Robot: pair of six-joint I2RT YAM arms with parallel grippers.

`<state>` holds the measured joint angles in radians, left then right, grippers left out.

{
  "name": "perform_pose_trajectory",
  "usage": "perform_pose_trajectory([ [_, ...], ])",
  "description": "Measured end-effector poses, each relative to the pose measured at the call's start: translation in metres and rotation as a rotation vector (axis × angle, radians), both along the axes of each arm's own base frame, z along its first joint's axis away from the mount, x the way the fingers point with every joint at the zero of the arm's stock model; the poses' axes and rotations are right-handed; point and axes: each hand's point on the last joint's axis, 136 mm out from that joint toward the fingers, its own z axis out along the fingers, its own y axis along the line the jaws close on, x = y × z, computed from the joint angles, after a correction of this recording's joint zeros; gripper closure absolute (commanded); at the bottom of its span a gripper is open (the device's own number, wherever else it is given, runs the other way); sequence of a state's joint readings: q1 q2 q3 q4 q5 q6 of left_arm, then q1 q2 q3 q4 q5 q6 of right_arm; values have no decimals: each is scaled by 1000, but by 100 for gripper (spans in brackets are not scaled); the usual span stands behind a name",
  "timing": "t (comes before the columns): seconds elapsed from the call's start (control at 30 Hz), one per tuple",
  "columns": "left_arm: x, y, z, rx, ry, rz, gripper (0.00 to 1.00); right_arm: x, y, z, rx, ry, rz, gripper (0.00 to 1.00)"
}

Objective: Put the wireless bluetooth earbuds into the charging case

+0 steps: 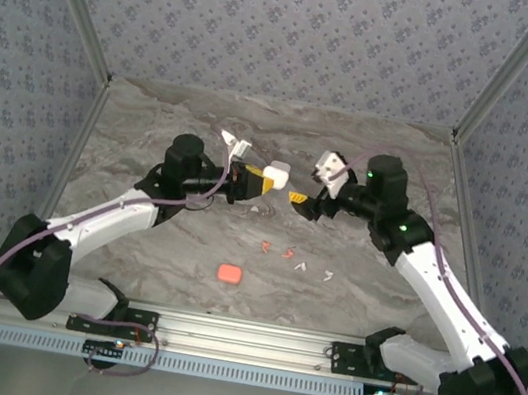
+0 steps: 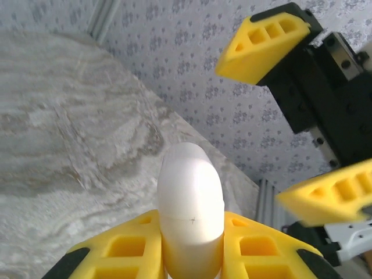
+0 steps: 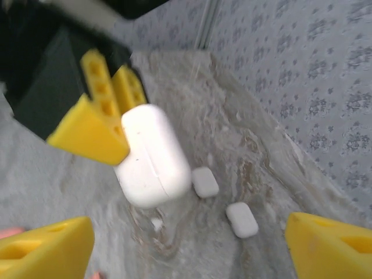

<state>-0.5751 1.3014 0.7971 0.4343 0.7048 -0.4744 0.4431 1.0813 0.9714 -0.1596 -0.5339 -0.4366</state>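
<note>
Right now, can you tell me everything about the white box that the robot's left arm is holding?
The white case is a smooth, shiny, plastic-looking box with rounded corners, a bit like a pebble. A thin seam runs around it, and its lid looks shut. It is held up above the marbled table, pinched between the two yellow fingers of the left tool, with its rounded end sticking out past them. Nothing else touches it.
</note>
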Motion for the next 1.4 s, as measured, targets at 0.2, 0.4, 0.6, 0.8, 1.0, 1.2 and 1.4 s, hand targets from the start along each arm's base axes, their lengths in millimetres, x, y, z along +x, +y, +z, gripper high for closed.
perform_pose_trajectory([
  [0.2, -17, -1, 6, 17, -222, -12, 100, -3, 2, 12, 145, 67, 35, 8],
  [0.4, -25, -6, 10, 33, -339, -39, 100, 2, 16, -1, 166, 144, 71, 8],
  [0.6, -23, -6, 10, 46, -374, -35, 100, 7, 21, -8, 161, 172, 74, 10],
  [0.8, -23, -6, 10, 53, -393, -33, 100, 15, 22, -1, 164, 161, 59, 11],
  [1.0, -22, -5, 9, 58, -392, -29, 100, 22, 24, 6, 162, 159, 47, 12],
  [1.2, -22, -5, 7, 64, -391, -31, 100, 33, 25, 5, 157, 167, 34, 13],
  [1.4, -23, -4, 8, 68, -396, -29, 100, 30, 22, 6, 161, 165, 37, 7],
])
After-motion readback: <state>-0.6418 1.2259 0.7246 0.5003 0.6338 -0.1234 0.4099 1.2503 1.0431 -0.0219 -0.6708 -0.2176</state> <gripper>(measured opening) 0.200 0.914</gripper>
